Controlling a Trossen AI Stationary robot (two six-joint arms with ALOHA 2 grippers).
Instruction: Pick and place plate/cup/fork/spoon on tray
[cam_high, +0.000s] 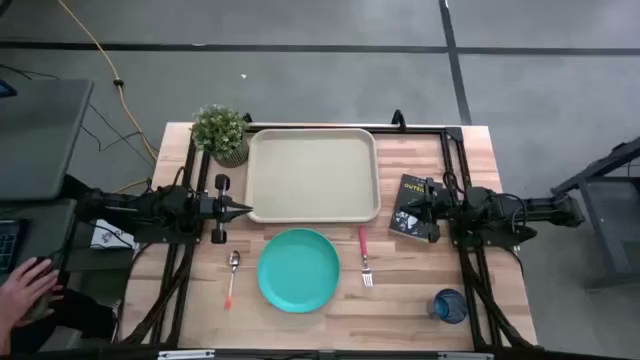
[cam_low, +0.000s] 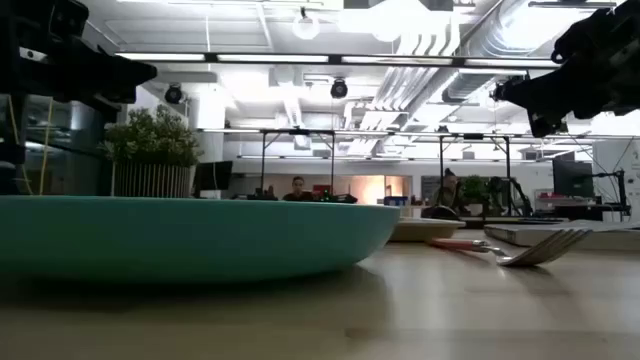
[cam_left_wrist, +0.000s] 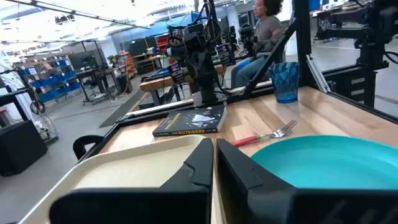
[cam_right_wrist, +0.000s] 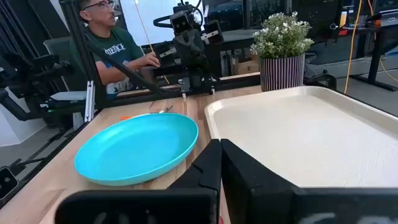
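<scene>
The beige tray (cam_high: 312, 175) lies at the table's far middle. The teal plate (cam_high: 298, 268) rests flat in front of it. The orange-handled spoon (cam_high: 232, 275) lies left of the plate and the red-pink-handled fork (cam_high: 364, 255) right of it. The blue cup (cam_high: 449, 305) stands upright at the near right. My left gripper (cam_high: 247, 209) hovers shut at the tray's left near corner, and its wrist view (cam_left_wrist: 214, 149) shows it empty. My right gripper (cam_high: 402, 211) hovers shut above a dark book (cam_high: 408, 185), pointing at the tray (cam_right_wrist: 298, 134), and is empty.
A potted plant (cam_high: 221, 133) stands at the tray's far left corner. The dark book lies right of the tray. A person's hand (cam_high: 25, 290) shows off the table's left side, and a person sits there (cam_right_wrist: 115, 43). Bare wood lies between the cup and the fork.
</scene>
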